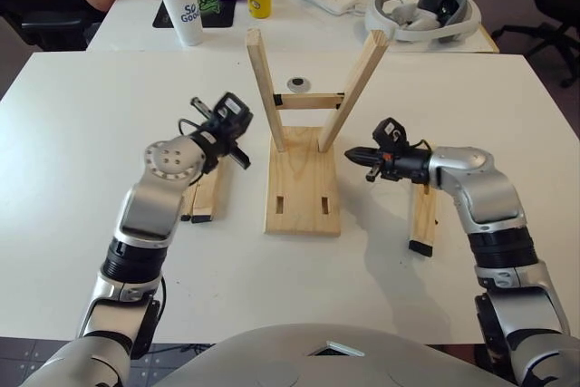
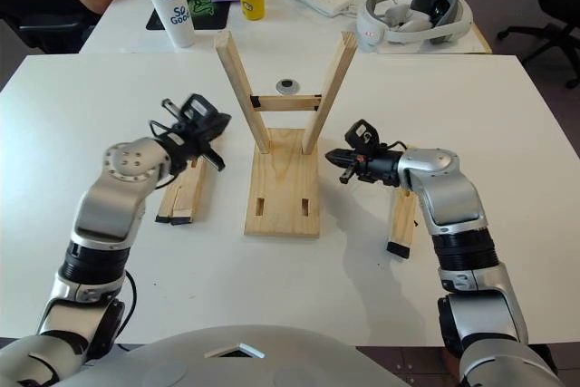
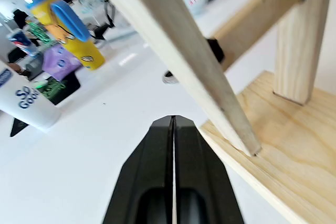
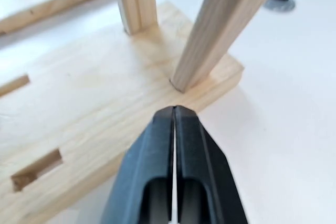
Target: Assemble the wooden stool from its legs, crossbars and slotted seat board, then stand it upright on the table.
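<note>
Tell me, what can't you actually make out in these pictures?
- Wooden pieces on the left, head views: the left arm covers them, so their number is unclear.
- Wooden piece on the right, head views: the right forearm hides its far end.
- Legs, wrist views: tops cut off by the frame edge.

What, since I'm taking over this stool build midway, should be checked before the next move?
1. Seating: left leg and right leg stand in far slots of the seat board: ok.
2. Bracing: crossbar joins them: ok.
3. Free sockets: near slots empty: ok.
4. Hands free: left gripper and right gripper shut on nothing: ok.
5. Supply: left loose pieces and right loose piece lie beside the board: ok.
6. Joint tightness: cannot tell.
</note>
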Robot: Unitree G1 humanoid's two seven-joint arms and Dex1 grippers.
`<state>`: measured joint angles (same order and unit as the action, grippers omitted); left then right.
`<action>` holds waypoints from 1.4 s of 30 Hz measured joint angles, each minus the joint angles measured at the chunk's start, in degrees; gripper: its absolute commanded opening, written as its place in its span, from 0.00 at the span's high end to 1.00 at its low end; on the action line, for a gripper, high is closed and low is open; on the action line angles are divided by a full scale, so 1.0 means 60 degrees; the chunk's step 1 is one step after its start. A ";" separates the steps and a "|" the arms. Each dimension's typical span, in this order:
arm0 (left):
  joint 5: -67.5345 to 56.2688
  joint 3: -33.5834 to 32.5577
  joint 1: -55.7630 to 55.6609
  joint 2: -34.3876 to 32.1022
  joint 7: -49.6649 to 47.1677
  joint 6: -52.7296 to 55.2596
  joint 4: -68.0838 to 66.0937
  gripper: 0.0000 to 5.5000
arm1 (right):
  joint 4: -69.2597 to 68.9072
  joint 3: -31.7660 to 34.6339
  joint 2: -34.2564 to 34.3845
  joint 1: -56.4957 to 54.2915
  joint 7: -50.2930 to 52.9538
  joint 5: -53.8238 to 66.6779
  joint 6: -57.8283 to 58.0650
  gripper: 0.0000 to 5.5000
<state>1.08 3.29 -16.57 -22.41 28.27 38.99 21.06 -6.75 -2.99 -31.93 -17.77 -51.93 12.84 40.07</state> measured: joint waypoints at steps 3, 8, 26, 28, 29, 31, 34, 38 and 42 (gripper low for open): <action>-0.0381 -0.1420 0.0820 0.0029 -0.0408 -0.0029 0.0594 0.85 | -0.1088 0.0887 -0.0057 0.0764 0.0159 0.0817 0.0687 1.00; -0.0343 -0.2628 0.2054 0.0054 -0.1382 0.1079 0.1483 0.72 | -0.1853 0.2311 0.0481 0.2201 0.1937 0.1206 0.1115 1.00; -0.1857 -0.2468 0.3235 -0.0043 -0.1114 0.3426 0.1001 0.47 | -0.2653 0.2018 0.1158 0.3077 0.3238 0.1521 0.1126 1.00; -0.1876 -0.2370 0.3289 -0.0179 -0.1084 0.3451 0.0937 0.47 | -0.2631 0.1978 0.1154 0.3050 0.3246 0.1533 0.1125 1.00; -0.1892 -0.2295 0.3329 -0.0213 -0.1072 0.3471 0.0936 0.47 | -0.2614 0.1940 0.1151 0.3032 0.3250 0.1550 0.1125 1.00; -0.1966 -0.2217 0.3413 -0.0225 -0.1052 0.3527 0.0929 0.47 | -0.2604 0.1914 0.1147 0.3014 0.3253 0.1606 0.1125 1.00; -0.2031 -0.2151 0.3470 -0.0270 -0.1044 0.3547 0.0929 0.47 | -0.2598 0.1894 0.1111 0.2996 0.3265 0.1687 0.1125 1.00; -0.2050 -0.1879 0.3556 -0.0389 -0.1033 0.3622 0.0930 0.47 | -0.2561 0.1835 0.1057 0.2906 0.3284 0.1702 0.1125 1.00; -0.2022 -0.1718 0.3577 -0.0465 -0.1126 0.3633 0.0813 0.47 | -0.2515 0.1714 0.1024 0.2804 0.3330 0.1693 0.1120 1.00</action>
<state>-11.05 -7.02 4.89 -25.20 21.51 60.78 25.93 -21.84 7.30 -25.79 -0.94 -31.95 23.00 46.80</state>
